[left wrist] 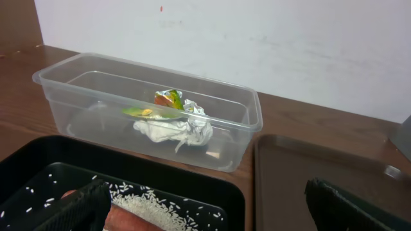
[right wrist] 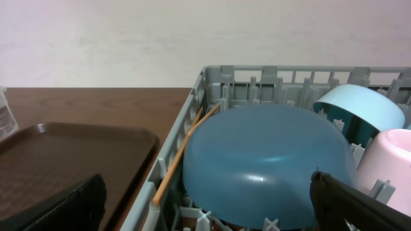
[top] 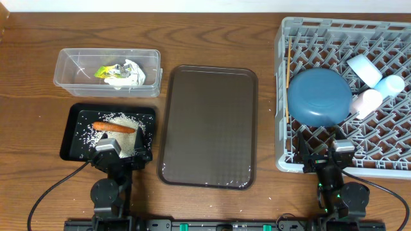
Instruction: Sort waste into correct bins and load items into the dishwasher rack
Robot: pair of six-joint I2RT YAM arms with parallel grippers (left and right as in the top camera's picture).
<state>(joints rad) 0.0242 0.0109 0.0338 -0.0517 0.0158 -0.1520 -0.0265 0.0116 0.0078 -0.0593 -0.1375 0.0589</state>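
The clear tub [top: 72, 64] holds crumpled tissue [top: 133, 74] and the yellow-green wrapper [top: 106, 70]; both also show in the left wrist view, tissue [left wrist: 173, 131] and wrapper [left wrist: 151, 110]. The black tray [top: 74, 125] holds the carrot [top: 113, 127] and loose rice [top: 125, 122]. The grey rack [top: 292, 32] holds the upside-down blue bowl [top: 319, 96], a white cup [top: 363, 69], a light-blue cup [top: 390, 85], a pale cup [top: 367, 102] and chopsticks [top: 287, 77]. My left gripper [left wrist: 209, 212] is open and empty over the black tray's near edge. My right gripper [right wrist: 209, 205] is open and empty before the bowl [right wrist: 270, 163].
The large dark brown serving tray [top: 209, 125] lies empty between the black tray and the rack. Both arm bases sit at the table's front edge, the left [top: 112, 192] and the right [top: 340, 196]. A white wall stands behind the table.
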